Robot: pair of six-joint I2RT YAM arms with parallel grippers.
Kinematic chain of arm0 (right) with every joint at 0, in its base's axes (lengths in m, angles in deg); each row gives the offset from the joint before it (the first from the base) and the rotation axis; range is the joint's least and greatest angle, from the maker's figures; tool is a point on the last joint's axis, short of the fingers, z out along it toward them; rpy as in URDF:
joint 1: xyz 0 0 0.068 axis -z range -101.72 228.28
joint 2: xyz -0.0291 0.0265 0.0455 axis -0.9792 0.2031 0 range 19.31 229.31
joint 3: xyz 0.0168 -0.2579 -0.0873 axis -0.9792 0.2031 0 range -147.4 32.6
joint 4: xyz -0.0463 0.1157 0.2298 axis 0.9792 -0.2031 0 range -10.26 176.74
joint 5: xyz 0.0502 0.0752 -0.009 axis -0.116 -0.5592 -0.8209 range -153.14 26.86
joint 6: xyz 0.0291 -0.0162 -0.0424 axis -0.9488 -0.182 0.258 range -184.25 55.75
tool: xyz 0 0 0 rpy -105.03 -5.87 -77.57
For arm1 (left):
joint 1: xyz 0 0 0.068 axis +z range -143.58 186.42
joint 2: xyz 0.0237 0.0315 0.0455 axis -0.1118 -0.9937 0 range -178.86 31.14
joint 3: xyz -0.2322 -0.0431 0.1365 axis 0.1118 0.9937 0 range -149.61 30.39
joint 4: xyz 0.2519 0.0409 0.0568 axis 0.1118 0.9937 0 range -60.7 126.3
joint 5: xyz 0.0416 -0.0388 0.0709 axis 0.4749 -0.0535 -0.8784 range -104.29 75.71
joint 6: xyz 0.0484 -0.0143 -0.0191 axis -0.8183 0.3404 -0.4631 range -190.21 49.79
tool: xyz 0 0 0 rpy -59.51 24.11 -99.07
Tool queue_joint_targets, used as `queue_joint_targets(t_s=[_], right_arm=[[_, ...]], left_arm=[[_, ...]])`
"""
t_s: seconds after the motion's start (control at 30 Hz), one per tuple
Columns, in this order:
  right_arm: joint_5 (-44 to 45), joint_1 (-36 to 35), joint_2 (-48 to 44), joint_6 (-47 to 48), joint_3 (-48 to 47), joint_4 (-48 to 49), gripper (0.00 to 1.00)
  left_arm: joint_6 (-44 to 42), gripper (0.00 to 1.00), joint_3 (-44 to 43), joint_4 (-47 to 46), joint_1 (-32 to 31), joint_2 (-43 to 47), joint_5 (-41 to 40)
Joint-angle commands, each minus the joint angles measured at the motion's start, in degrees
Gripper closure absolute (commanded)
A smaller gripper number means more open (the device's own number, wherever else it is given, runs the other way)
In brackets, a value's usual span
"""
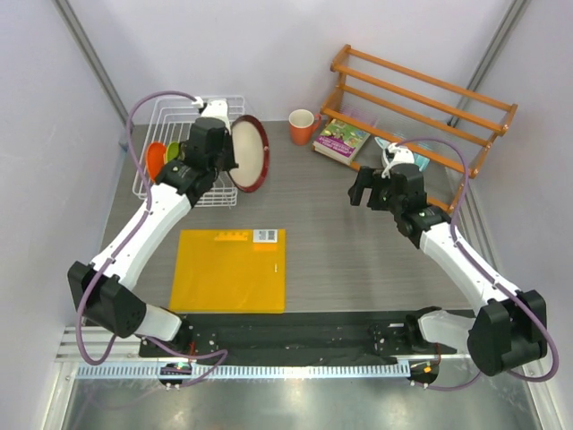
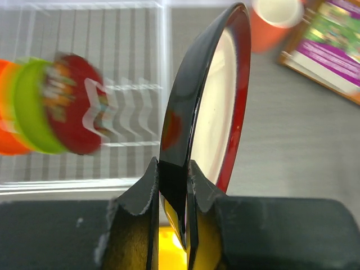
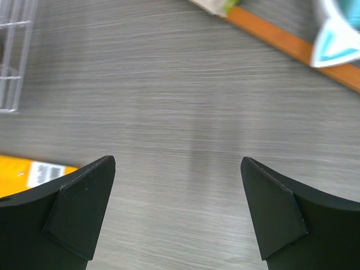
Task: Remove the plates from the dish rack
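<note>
Clamping the rim of the dark red plate point(image 2: 225, 107) between its two fingers point(image 2: 143, 191), the left gripper point(image 2: 173, 185) holds that plate on edge, cream face turned to the right, at the right-hand wall of the white wire dish rack point(image 2: 112, 50). The lime green plate point(image 1: 172, 152) and orange plate point(image 1: 155, 159) stand upright inside the rack, side by side at its left end. Right gripper point(image 3: 177, 197): fingers point(image 3: 84, 202) spread wide, holding nothing, above the bare grey table point(image 1: 358, 251), well apart from the rack. Right of the held plate stand an orange cup point(image 1: 303, 125) and a book point(image 1: 340, 141); a yellow sheet point(image 1: 231, 269) lies nearer the arm bases.
</note>
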Motion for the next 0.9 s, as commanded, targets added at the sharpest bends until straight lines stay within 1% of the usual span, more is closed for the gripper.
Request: queue_joint_targets(t_s=[0.0,0.03,0.1,0.13,0.2,0.43,0.47,0.53,0.67,0.73,0.77,0.8,0.87], right_arm=[[-11.8,-0.3,2.0,-2.5,-1.9,7.1,0.00],[-12.7,-0.3,2.5,-3.2,-1.7,8.3,0.00],[-16.0,-0.3,4.3,-4.8,-1.3,9.8,0.00],[-16.7,-0.4,4.7,-5.5,-1.2,10.6,0.00],[-18.7,-0.3,6.3,-7.1,0.0,13.6,0.00],[-24.1,-0.3,11.6,-11.3,1.8,20.9,0.01],[-24.8,-0.3,12.1,-11.9,1.9,21.6,0.01],[-26.3,-0.3,13.1,-12.9,2.6,24.4,0.03],[-28.0,-0.3,15.2,-14.3,3.0,27.0,0.03],[-29.5,-0.3,15.8,-15.7,3.5,29.9,0.06],[-30.1,-0.3,16.4,-16.1,3.5,30.6,0.09],[-30.7,-0.3,16.8,-16.3,3.5,31.8,0.20],[-31.7,-0.3,17.3,-17.7,3.9,33.2,0.34]], left_arm=[[9.7,1.00,2.6,-10.9,-0.1,2.9,14.9],[10.6,1.00,3.8,-12.1,-0.1,2.9,18.3],[13.7,1.00,5.2,-14.4,0.0,3.0,20.4],[14.8,1.00,6.4,-16.5,0.0,2.9,24.8],[17.9,1.00,8.0,-19.3,0.0,3.1,27.4],[24.2,1.00,12.5,-27.1,0.1,3.0,34.6],[25.1,1.00,12.9,-29.5,0.1,2.7,35.3],[26.5,1.00,13.2,-30.3,0.1,2.4,37.1],[28.4,1.00,14.2,-32.1,0.1,1.8,38.9],[29.2,1.00,14.9,-33.2,0.1,1.9,39.6],[29.7,1.00,15.3,-33.6,0.1,1.7,39.9],[30.1,1.00,15.9,-34.5,0.1,1.6,40.2],[30.5,1.00,16.1,-34.7,0.1,1.1,40.2]])
